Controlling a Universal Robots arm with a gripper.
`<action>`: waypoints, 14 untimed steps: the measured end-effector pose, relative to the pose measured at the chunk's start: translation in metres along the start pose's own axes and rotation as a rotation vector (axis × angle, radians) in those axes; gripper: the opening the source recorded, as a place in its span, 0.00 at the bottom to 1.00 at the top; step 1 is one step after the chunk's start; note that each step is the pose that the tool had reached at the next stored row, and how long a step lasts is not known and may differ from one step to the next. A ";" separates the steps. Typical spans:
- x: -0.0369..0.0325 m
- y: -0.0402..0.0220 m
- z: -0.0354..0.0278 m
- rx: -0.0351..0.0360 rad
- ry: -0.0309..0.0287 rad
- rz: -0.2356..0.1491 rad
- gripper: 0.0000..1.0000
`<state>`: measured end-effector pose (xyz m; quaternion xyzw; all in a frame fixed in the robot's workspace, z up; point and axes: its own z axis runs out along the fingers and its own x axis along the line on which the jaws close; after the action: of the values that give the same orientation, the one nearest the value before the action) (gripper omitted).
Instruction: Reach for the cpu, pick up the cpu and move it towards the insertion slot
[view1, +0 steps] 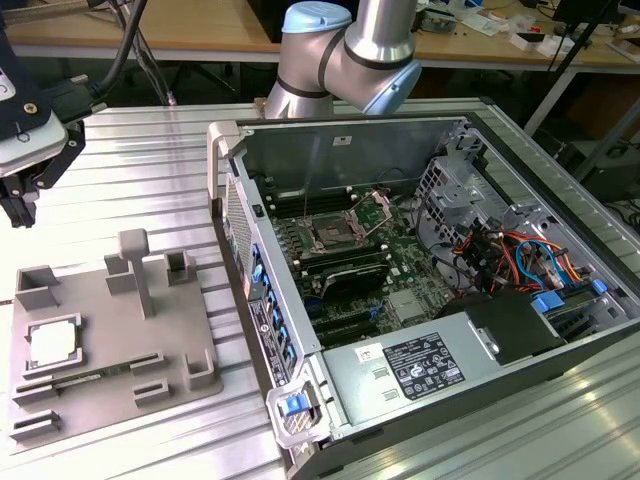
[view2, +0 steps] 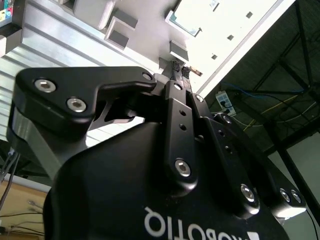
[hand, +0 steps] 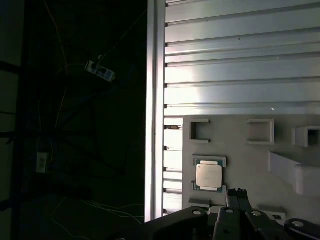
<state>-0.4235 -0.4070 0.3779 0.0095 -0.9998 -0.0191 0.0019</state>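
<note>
Half of the first wrist view is dark floor, where loose cables (hand: 75, 125) and a pale power strip (hand: 100, 71) are hard to make out. The other half is a ribbed aluminium worktop (hand: 240, 60) carrying a matte grey plastic tray (hand: 240, 160) with rectangular recesses and raised blocks, cut off at the picture's edge. The cpu (hand: 208, 176), a flat square with a silvery top and pale rim, lies in one recess. The black gripper (hand: 237, 192) shows near the chip's corner without touching it. Its jaws look pressed together at the tips with nothing between them, and its body is cut off.

In the second wrist view the gripper's glossy black body and bolted links take up the foreground. The jaws narrow to ribbed tips that seem to meet, gripping nothing. Beyond them the tray and worktop are washed out by glare.

In the exterior view the gripper hangs at the exterior view's left edge, partly cut off, above the worktop and apart from the tray. The cpu sits in its recess at the tray's end towards the exterior view's left. On the exterior view's right lies an opened metal computer case (view1: 560, 220). The insertion slot (view1: 330, 237), a silver frame around a dark centre, sits on its green motherboard (view1: 400, 250), well apart from the chip. The arm (view1: 350, 50), silver with pale-blue joints, rises behind the case.
</note>
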 end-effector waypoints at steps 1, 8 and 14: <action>0.0003 0.0000 0.0000 0.0000 0.0001 0.000 0.11; 0.0045 0.0001 0.0002 0.0000 0.0000 0.000 0.11; 0.0066 0.0002 0.0003 0.0000 0.0000 0.000 0.11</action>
<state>-0.4301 -0.4069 0.3776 0.0095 -0.9998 -0.0191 0.0019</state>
